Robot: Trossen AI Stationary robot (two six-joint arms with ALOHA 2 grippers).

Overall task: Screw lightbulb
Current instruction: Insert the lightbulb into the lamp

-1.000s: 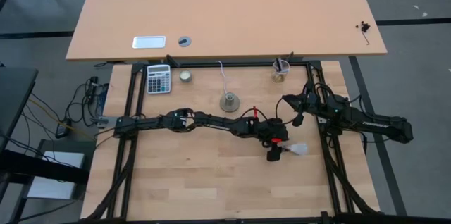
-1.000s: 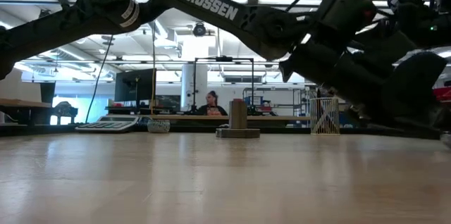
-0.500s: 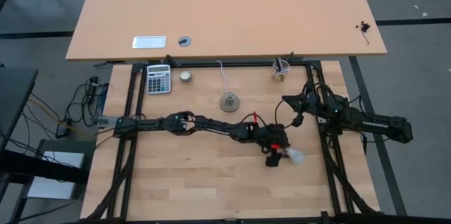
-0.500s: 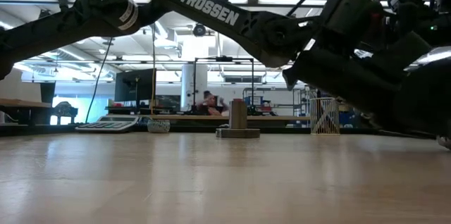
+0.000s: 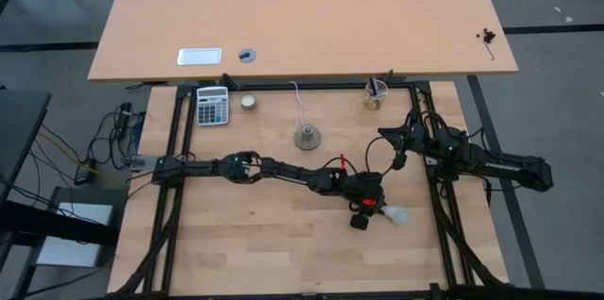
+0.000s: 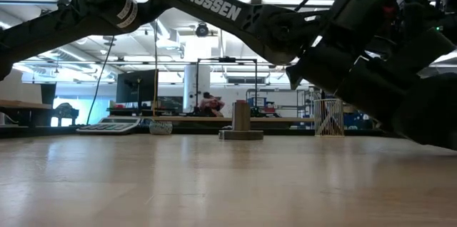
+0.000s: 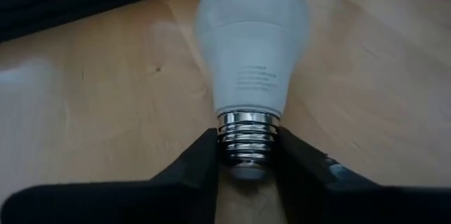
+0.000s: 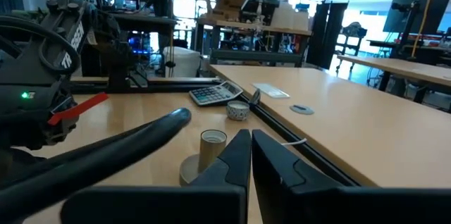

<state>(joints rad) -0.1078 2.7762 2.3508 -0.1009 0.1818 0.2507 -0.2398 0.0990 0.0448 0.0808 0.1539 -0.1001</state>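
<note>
The white lightbulb (image 7: 250,48) lies on its side on the wooden table (image 5: 283,243), right of centre, with its globe pointing away from my left gripper (image 7: 246,155). That gripper is shut on the bulb's screw end. In the high view the bulb (image 5: 394,214) shows just right of my left gripper (image 5: 370,213). The grey socket (image 5: 307,137) stands upright farther back, with its white cord running toward the far edge. My right gripper (image 8: 248,150) is shut on nothing and waits at the table's right (image 5: 381,133). My left gripper pinches the bulb's threaded metal screw end (image 7: 246,136) between its two fingers (image 7: 201,168), one on each side. The fingers come slanting down from the table's left and lie along the bulb's length. The globe rests on the table.
A calculator (image 5: 212,105) and a small round tin (image 5: 248,102) sit at the far left. A cup (image 5: 376,93) stands at the far right. A second, larger tabletop (image 5: 302,17) lies beyond the far edge. A person shows far behind in the low view.
My left gripper has shifted a little toward the table's near edge and rolled about its own axis. The bulb now lies slightly nearer the near edge than before.
</note>
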